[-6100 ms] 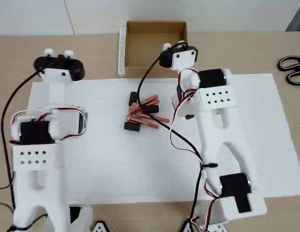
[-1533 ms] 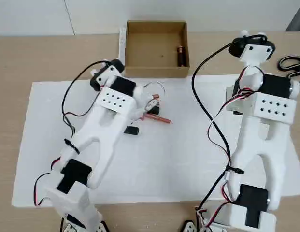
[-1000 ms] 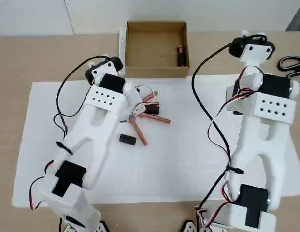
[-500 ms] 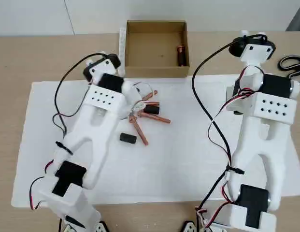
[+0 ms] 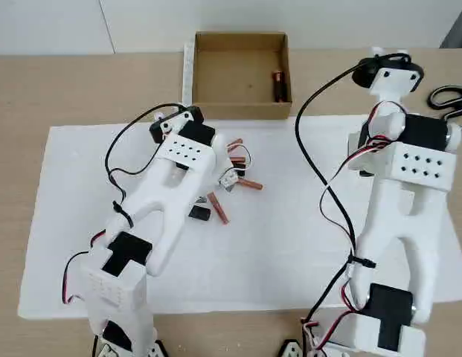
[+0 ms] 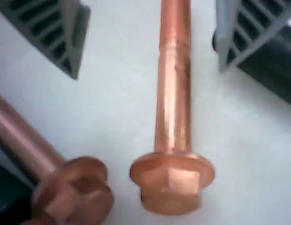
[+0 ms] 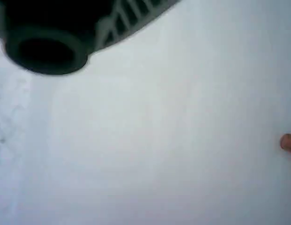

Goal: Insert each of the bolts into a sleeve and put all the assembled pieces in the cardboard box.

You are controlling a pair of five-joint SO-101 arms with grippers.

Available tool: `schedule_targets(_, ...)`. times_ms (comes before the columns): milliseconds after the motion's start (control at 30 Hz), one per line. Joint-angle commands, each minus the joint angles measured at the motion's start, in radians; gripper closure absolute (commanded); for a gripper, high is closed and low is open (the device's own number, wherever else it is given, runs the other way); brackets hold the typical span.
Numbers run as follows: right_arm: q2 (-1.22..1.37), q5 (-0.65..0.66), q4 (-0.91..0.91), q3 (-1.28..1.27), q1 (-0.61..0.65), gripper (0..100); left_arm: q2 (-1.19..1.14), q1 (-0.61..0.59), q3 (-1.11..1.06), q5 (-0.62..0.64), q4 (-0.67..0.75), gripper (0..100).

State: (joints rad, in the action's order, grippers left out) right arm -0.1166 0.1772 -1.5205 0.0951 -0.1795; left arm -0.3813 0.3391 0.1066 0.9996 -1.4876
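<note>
While its fingers (image 6: 56, 33) are standing wide apart, the left hand (image 6: 150, 68) is straddling a copper bolt (image 6: 172, 117) lying on the white sheet (image 6: 112, 93).

A white sheet (image 5: 275, 245) covers a pale wooden table (image 5: 82, 89), white wall (image 5: 67, 22) behind.

Light wooden table (image 5: 82, 82), pale wall (image 5: 141, 22) beyond its far edge. Large white sheet (image 5: 290, 245) spread flat over the table's middle, wood showing on all sides. Black-handled scissors (image 5: 450, 100) on bare wood at far right, off the sheet. White ribbed strip (image 5: 188, 71) just past the sheet's far edge.
</note>
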Motion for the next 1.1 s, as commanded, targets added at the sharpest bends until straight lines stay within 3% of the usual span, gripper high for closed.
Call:
schedule_targets(0,-0.05,-0.005,0.019,0.003,-0.007,99.5,0.006,-0.002,0.038,0.008,0.003,81)
schedule_targets(467,-0.05,-0.009,0.025,0.003,-0.007,99.5,-0.083,-0.017,0.038,0.008,0.037,81)
schedule_targets(733,-0.05,-0.017,0.025,0.003,-0.007,99.5,-0.084,-0.015,0.038,0.002,0.048,99)
schedule_targets(1067,-0.05,-0.017,0.025,0.003,-0.007,99.5,-0.075,-0.009,0.048,0.003,0.04,99)
